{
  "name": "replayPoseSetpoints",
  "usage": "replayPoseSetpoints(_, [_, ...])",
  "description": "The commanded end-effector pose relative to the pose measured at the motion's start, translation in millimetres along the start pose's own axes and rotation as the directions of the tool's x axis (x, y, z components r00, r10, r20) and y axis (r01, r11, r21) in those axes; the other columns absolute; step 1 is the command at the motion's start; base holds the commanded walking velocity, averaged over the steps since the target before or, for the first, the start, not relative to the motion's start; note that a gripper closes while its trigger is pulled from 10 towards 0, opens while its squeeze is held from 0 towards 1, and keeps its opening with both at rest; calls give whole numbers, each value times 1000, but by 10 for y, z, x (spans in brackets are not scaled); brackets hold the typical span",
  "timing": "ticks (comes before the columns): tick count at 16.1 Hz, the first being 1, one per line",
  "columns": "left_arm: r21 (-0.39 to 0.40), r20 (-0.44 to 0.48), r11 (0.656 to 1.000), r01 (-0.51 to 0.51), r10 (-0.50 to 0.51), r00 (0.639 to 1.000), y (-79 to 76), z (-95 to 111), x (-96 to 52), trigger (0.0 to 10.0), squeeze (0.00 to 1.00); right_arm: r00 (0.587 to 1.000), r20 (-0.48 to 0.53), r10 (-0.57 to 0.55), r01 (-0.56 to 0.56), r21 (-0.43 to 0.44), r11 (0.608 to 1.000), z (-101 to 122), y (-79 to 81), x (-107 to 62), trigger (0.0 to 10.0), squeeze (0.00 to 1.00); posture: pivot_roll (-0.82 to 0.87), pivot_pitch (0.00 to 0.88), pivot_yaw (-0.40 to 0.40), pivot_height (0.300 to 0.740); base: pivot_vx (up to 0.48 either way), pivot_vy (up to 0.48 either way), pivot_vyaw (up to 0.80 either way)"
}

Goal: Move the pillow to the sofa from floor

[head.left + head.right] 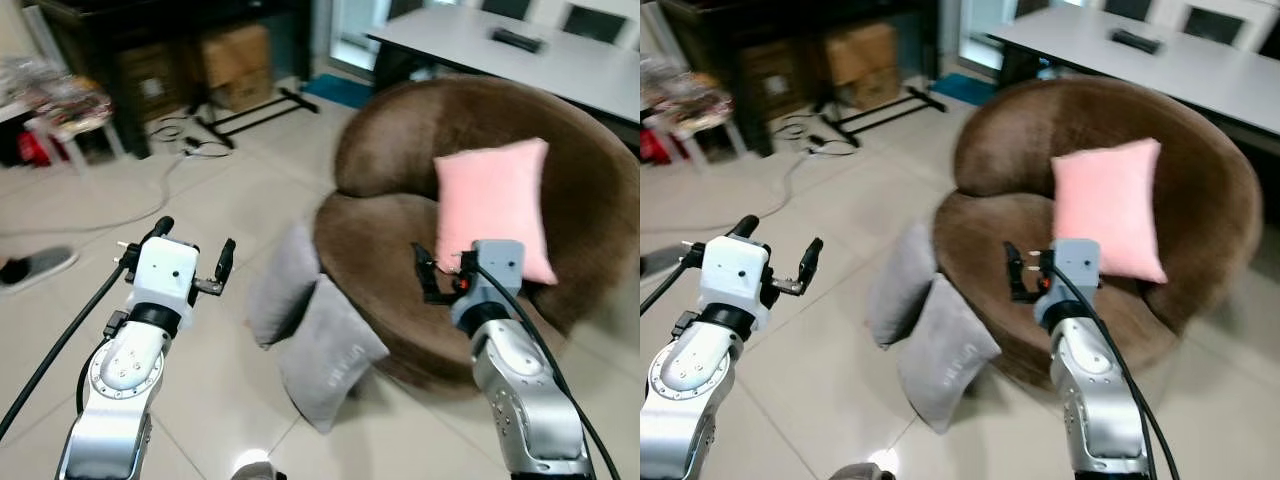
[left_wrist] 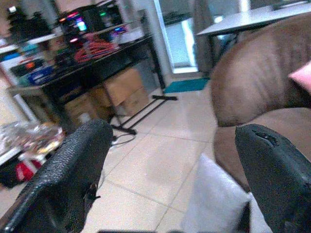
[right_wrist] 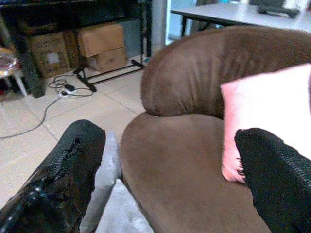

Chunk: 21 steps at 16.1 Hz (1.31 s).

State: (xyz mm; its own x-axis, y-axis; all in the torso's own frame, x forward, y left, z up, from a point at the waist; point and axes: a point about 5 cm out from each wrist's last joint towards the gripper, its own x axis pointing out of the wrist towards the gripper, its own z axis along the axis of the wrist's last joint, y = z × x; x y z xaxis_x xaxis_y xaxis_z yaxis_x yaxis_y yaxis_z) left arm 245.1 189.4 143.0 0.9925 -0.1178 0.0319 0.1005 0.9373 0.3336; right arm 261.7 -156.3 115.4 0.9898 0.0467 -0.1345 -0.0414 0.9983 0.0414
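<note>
Two soft grey fabric pillows (image 1: pixel 310 335) lean on the tiled floor (image 1: pixel 200 400) against the round brown plush sofa (image 1: pixel 380 240) at its 8 o'clock edge; a pink square cushion (image 1: pixel 495 210) already rests on the seat. The left tool (image 1: pixel 190 250) and right tool (image 1: pixel 440 275) hover spread and empty above (neither touching anything). The robot should probably descend on the nearer pillow's upper corner, pinching deep into the fabric before lifting.

Sofa (image 1: pixel 400 140): plain dark brown, round. Pillow on sofa (image 1: pixel 495 205): solid pink. Two floor pillows (image 1: pixel 315 335): grey. Floor (image 1: pixel 230 180): pale beige tiles. Counter (image 1: pixel 500 55) at 1 o'clock: light grey top. Boxes (image 1: pixel 235 65) at 11 o'clock: tan cardboard. Mat (image 1: pixel 340 90): teal.
</note>
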Motion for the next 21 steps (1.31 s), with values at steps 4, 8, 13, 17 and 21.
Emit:
replayPoseSetpoints(4, [-2,-2,1000,2,-2,1000,18,0,-4,10000,0,999,40,-31,30,16,999,70,2,20,10000,1000,95,0,-24,740,287,0,400])
replayPoseSetpoints(8, [-2,-2,1000,4,-4,1000,24,-1,-3,10000,0,998,44,-47,46,29,999,75,-19,15,10000,1000,95,0,-23,740,292,0,0])
replayPoseSetpoints(13, [-2,-4,1000,5,-5,1000,26,-2,-3,10000,0,996,20,-82,81,32,996,53,-81,17,10000,0,93,0,-22,740,293,0,-480])
replayPoseSetpoints(17, [4,-4,1000,3,-3,1000,27,-1,2,10000,0,999,19,-50,49,20,999,48,-36,14,10000,0,91,0,-20,740,282,0,-200])
replayPoseSetpoints(21, [15,-6,999,-38,39,999,36,-2,13,10000,0,1000,19,-9,8,60,998,38,2,-6,10000,0,88,0,-21,721,0,0,0])
